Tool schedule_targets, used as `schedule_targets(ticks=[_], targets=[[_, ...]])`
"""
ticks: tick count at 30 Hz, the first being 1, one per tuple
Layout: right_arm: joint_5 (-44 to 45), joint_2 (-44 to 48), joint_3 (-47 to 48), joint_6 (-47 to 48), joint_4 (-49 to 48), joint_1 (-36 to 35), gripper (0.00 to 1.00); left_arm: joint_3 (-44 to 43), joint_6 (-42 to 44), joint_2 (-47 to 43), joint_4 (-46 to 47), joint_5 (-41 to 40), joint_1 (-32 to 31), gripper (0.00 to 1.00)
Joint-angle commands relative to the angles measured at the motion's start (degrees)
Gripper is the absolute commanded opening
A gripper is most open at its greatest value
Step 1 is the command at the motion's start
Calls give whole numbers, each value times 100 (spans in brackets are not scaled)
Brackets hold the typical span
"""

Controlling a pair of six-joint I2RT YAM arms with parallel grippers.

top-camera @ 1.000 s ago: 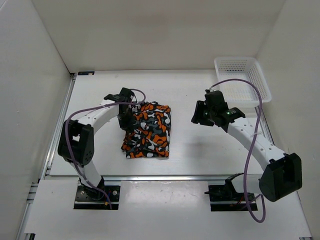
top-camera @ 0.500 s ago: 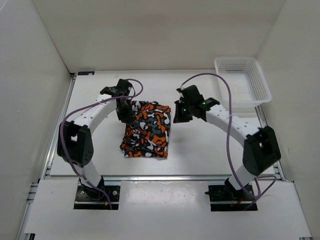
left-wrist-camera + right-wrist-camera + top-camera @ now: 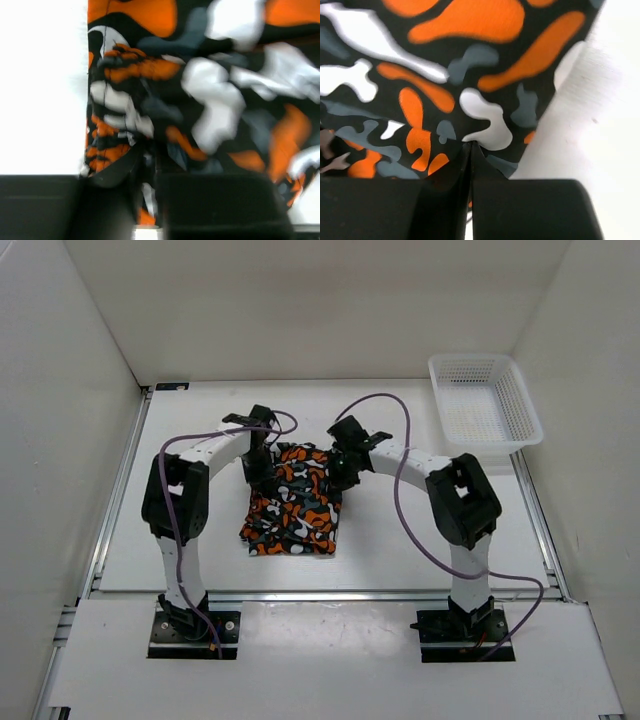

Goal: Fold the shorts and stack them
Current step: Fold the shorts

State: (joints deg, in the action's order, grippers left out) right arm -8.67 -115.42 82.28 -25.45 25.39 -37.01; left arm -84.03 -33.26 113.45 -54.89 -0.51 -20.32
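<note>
Top view: folded camouflage shorts [image 3: 295,505] lie on the table [image 3: 400,530], with the left gripper [image 3: 256,468] at the far-left corner and the right gripper [image 3: 340,472] at the far-right edge. Left wrist: left gripper [image 3: 150,185] slightly open and opening, bunched shorts [image 3: 210,100] showing between the jaws. Right wrist: right gripper [image 3: 470,165] closed to a slit over the shorts [image 3: 445,60]; whether it pinches them is unclear.

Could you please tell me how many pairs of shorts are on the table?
1: the shorts lie folded on the table between both arms; layers could hide another pair.
</note>
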Motion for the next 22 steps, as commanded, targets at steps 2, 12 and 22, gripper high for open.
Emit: schedule_targets(ticks=[2,12,22], targets=[[751,1379,447,32,483,106,18,-525,424,-1286,-276,-28,-34,39],[3036,4279,-1020,-12,1381,493,88,-1133,803,-3536,-935,-142,-34,90],[3486,5344,-1970,-258,1690,704,76,-115,786,-5200,-883,-511,142,91]])
